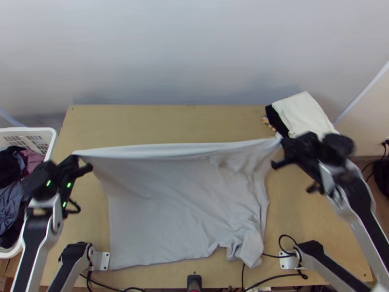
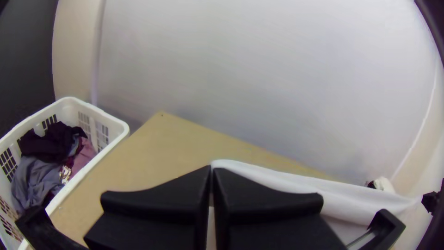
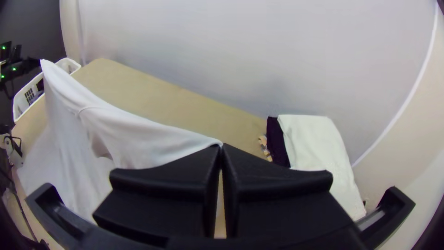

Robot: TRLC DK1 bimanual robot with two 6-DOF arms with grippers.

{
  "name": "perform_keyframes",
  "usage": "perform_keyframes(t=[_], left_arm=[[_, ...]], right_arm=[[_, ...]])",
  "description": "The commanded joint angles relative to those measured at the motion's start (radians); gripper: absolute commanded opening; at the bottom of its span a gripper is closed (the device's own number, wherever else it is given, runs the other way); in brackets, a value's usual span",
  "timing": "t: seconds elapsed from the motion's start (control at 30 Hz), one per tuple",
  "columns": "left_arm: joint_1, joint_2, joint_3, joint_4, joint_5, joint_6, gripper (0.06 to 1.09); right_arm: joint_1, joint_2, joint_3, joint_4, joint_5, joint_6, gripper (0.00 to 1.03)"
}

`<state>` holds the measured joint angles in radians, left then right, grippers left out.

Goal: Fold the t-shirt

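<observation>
Left to right. White basket point(image 1: 41, 130), darker clothes inside. Left hand point(image 2: 212, 169): clenched on 1 end of the t-shirt's point(image 1: 170, 204) far edge. T-shirt: pale, strung between the 2 hands over the surface point(image 1: 160, 121), far edge near taut, rest draping toward the near side, fairly flat at left, bunched at the near right. Looks light, thin, limp; not fragile, no stiffness, will sag and crease if the hands close in. Best grip: the 2 end points, pinched deep, as a shallow pinch could slip. Near-right bunch probably needs smoothing. Right hand point(image 3: 221, 146): pinching the other end. Folded stack point(image 1: 304, 114) beyond it, pale piece on top.
</observation>
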<state>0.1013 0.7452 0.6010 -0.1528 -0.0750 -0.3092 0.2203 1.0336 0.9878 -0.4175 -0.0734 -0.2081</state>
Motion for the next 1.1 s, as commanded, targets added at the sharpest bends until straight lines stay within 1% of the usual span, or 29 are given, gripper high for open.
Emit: perform_keyframes(t=[0.0, 0.23, 0.4, 0.5, 0.67, 0.87, 1.07], left_arm=[[-0.003, 0.184, 0.052, 0.044, -0.028, -0.059, 0.10], [0.000, 0.569, 0.217, 0.125, -0.026, -0.102, 0.10], [-0.005, 0.816, 0.396, 0.136, -0.026, -0.105, 0.10], [-0.005, 0.939, 0.503, 0.139, -0.028, -0.103, 0.10], [-0.015, 1.080, 0.649, 0.124, -0.028, -0.099, 0.10], [-0.015, 1.238, 0.819, 0.076, -0.028, -0.100, 0.10], [-0.015, 1.375, 0.984, 0.018, -0.040, -0.102, 0.10]], right_arm=[[-0.019, 0.143, 0.017, 0.069, 0.006, 0.024, 0.03], [-0.047, 0.471, 0.132, 0.154, 0.001, 0.024, 0.03], [-0.044, 0.655, 0.261, 0.184, 0.001, 0.018, 0.03], [-0.045, 0.757, 0.345, 0.186, 0.001, 0.012, 0.03], [-0.056, 0.890, 0.482, 0.180, 0.001, 0.012, 0.03], [-0.061, 1.088, 0.752, 0.072, 0.003, 0.021, 0.03], [-0.075, 1.318, 1.134, -0.102, 0.001, 0.053, 0.03]])
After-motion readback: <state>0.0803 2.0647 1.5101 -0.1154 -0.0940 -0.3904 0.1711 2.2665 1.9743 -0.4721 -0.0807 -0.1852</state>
